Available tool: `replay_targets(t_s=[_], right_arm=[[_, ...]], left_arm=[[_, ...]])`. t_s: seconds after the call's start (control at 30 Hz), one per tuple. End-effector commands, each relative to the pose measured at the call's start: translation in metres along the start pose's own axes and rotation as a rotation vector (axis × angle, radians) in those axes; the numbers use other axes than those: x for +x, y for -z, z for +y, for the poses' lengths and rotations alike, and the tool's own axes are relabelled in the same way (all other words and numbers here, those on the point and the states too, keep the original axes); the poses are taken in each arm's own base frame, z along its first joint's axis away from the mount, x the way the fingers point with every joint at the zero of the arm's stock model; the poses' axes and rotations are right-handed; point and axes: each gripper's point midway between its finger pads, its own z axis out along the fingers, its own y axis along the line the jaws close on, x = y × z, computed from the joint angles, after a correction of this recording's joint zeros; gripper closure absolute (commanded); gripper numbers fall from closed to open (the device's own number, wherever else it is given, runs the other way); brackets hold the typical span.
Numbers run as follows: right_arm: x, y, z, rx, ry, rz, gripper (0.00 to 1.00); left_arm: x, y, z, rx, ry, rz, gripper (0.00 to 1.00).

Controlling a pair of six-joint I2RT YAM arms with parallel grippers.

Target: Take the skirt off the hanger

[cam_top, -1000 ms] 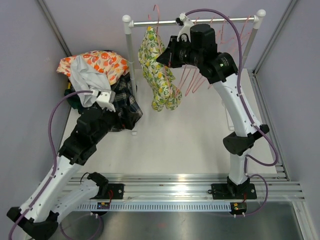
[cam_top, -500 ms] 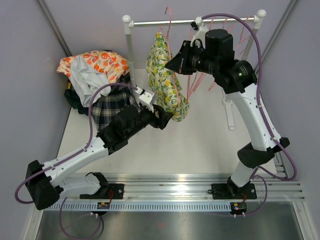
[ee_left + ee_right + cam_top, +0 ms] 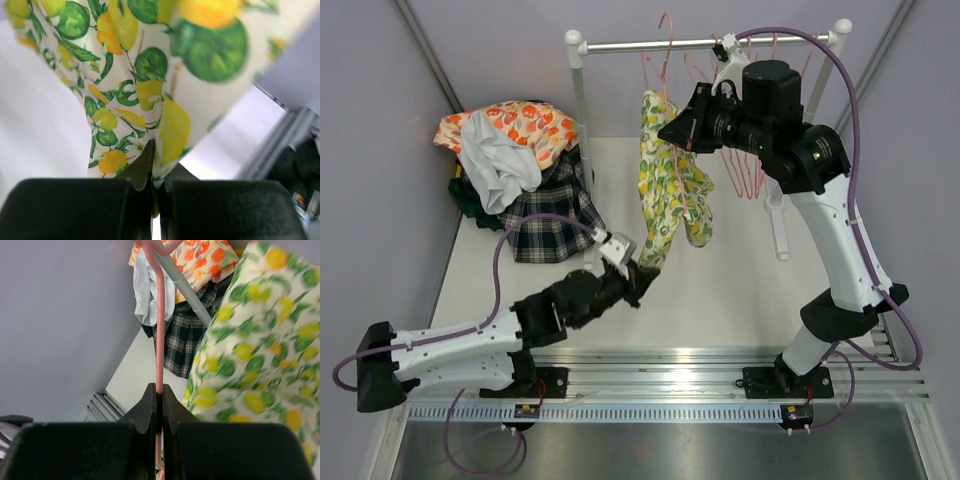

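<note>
A white skirt (image 3: 670,185) printed with lemons and limes hangs from a pink hanger (image 3: 667,40) in front of the rack. My right gripper (image 3: 672,130) is shut on the hanger's pink wire (image 3: 160,315), its jaws (image 3: 160,390) pinching the rod, with the skirt (image 3: 260,340) beside it. My left gripper (image 3: 645,272) is low at the skirt's bottom edge and shut on it. In the left wrist view the printed fabric (image 3: 135,75) runs down into the closed jaws (image 3: 156,165).
The clothes rack's rail (image 3: 620,46) spans the back, with more pink hangers (image 3: 745,170) hanging behind my right arm. A pile of clothes (image 3: 510,140), with a plaid garment (image 3: 550,210) at the bottom, lies at the left by the rack's post (image 3: 582,110).
My left arm swung from the clothes pile to the skirt's bottom edge and shut on it. My right gripper carried the hanger to the right, and the skirt now hangs straighter.
</note>
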Motion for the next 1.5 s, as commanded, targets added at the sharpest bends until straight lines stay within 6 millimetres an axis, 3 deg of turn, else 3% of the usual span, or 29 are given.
replay_targets(t_s=[0.0,0.03,0.1,0.13,0.17,0.2,0.23,0.3,0.33,0.5,0.67,0.77,0.83,0.9,0.97,1.0,1.07,1.1,1.17,1.2,1.23,1.3,1.33,1.4,1.43,1.47], right_arm=[[-0.039,-0.003,0.016,-0.042,0.051,-0.144,1.0],[-0.039,-0.005,0.016,-0.041,0.052,-0.143,1.0],[-0.045,-0.005,0.018,-0.042,0.057,-0.154,1.0],[-0.043,-0.012,0.015,-0.038,0.058,-0.144,1.0],[-0.049,-0.01,0.018,-0.043,0.064,-0.16,1.0],[-0.05,-0.012,0.017,-0.04,0.067,-0.162,1.0],[-0.049,-0.017,0.014,-0.034,0.067,-0.157,1.0],[-0.052,-0.02,0.013,-0.03,0.067,-0.168,1.0],[-0.05,-0.026,0.009,-0.024,0.056,-0.162,1.0],[-0.046,-0.042,-0.002,0.002,0.035,-0.151,1.0],[-0.031,-0.063,-0.02,0.048,0.019,-0.107,1.0],[-0.023,-0.074,-0.031,0.077,0.015,-0.081,1.0],[-0.017,-0.079,-0.036,0.092,0.014,-0.067,1.0],[-0.013,-0.081,-0.04,0.105,0.017,-0.053,1.0],[-0.01,-0.078,-0.044,0.124,0.015,-0.042,1.0],[-0.004,-0.079,-0.047,0.132,0.014,-0.024,1.0],[-0.004,-0.071,-0.046,0.135,0.015,-0.029,1.0],[-0.002,-0.07,-0.046,0.133,0.014,-0.025,1.0],[0.006,-0.066,-0.048,0.133,0.012,-0.013,1.0],[0.014,-0.067,-0.053,0.145,0.008,0.008,1.0],[0.015,-0.065,-0.054,0.147,0.009,0.009,1.0],[0.017,-0.059,-0.055,0.159,0.016,0.012,0.95],[0.017,-0.056,-0.055,0.158,0.019,0.011,0.92],[0.017,-0.05,-0.054,0.161,0.029,0.01,0.54],[0.018,-0.047,-0.054,0.163,0.028,0.012,0.35],[0.015,-0.041,-0.051,0.16,0.033,0.004,0.21]], left_arm=[[0.076,0.032,-0.006,-0.044,0.065,0.115,1.0],[0.094,0.046,-0.025,-0.026,0.1,0.139,1.0],[0.132,0.069,-0.031,-0.035,0.085,0.212,1.0],[0.141,0.078,-0.028,-0.097,0.124,0.211,1.0],[0.157,0.097,-0.048,-0.041,0.101,0.252,1.0],[0.176,0.108,-0.044,-0.066,0.047,0.302,1.0],[0.178,0.12,-0.06,-0.051,0.088,0.302,1.0],[0.185,0.131,-0.064,-0.06,0.039,0.336,1.0],[0.185,0.133,-0.078,-0.06,0.031,0.336,1.0],[0.178,0.124,-0.096,-0.097,-0.059,0.316,1.0],[0.13,0.105,-0.102,-0.095,-0.13,0.245,1.0],[0.096,0.091,-0.083,-0.112,-0.186,0.216,1.0],[0.076,0.079,-0.062,-0.138,-0.232,0.216,1.0],[0.043,0.072,-0.044,-0.159,-0.253,0.184,1.0],[0.021,0.073,-0.026,-0.199,-0.283,0.173,1.0],[-0.003,0.071,-0.013,-0.242,-0.294,0.147,1.0],[-0.028,0.074,0.006,-0.29,-0.348,0.139,1.0],[-0.054,0.074,0.02,-0.336,-0.329,0.104,1.0],[-0.083,0.078,0.037,-0.378,-0.365,0.082,1.0],[-0.099,0.079,0.056,-0.424,-0.354,0.066,1.0],[-0.125,0.083,0.061,-0.442,-0.335,0.026,1.0],[-0.152,0.084,0.089,-0.508,-0.36,0.01,1.0],[-0.174,0.088,0.095,-0.525,-0.35,-0.028,1.0],[-0.2,0.09,0.123,-0.589,-0.366,-0.043,1.0],[-0.223,0.092,0.129,-0.609,-0.362,-0.073,1.0],[-0.234,0.092,0.139,-0.627,-0.37,-0.077,1.0]])
